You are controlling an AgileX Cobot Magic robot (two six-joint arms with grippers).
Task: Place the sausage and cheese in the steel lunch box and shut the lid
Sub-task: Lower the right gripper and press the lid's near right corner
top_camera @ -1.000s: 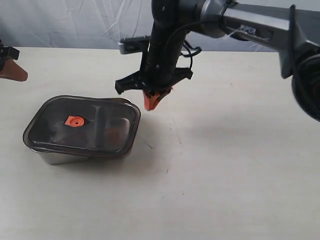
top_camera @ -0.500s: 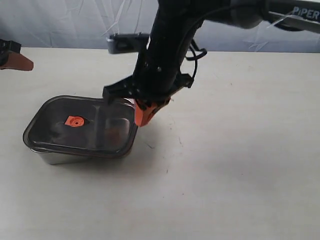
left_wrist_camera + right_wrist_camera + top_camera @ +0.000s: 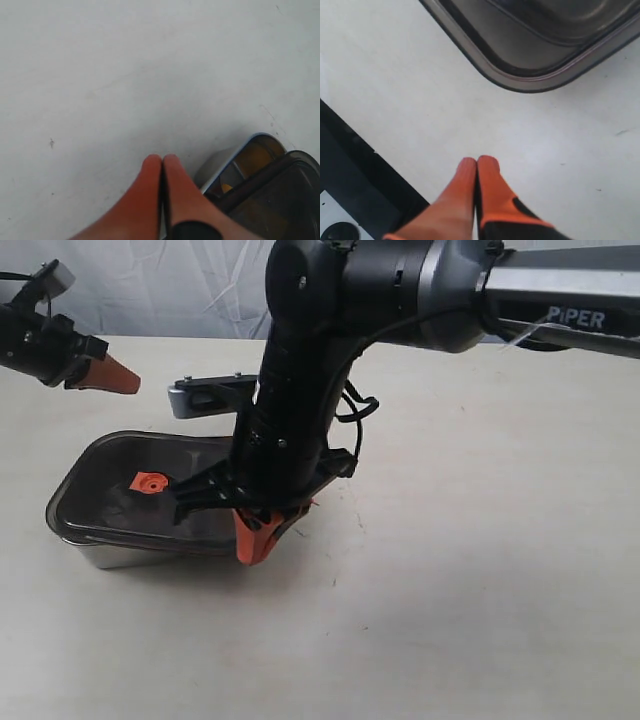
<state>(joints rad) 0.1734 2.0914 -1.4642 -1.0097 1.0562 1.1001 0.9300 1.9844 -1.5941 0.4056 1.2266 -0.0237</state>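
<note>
**Lid on the box, both grippers clenched on nothing**

The shiny rectangular steel lunch box [image 3: 105,556] sits on the off-white table [image 3: 480,620]. The dark smoky translucent lid [image 3: 105,498] lies on top of it, with its small orange-red valve [image 3: 150,482] facing up.

In the exterior view the right arm [image 3: 300,390] hides the box's right end, and nothing can be made out through the dark lid. The small red sausage cannot be found in any view.

The right gripper [image 3: 254,540] points down just beside the box's near right corner, its orange fingers pressed together and empty. The tips do not touch the table. Its wrist view shows only one rounded lid corner, cut off by the frame.

The left gripper [image 3: 112,378] hangs beyond the box's far left corner, clear of it, likewise clenched and empty. Only its wrist view shows a steel corner poking out past the lid's edge. A yellow-orange patch [image 3: 252,159] shows inside that corner; whether it is the cheese wedge or a reflection cannot be told.
</note>
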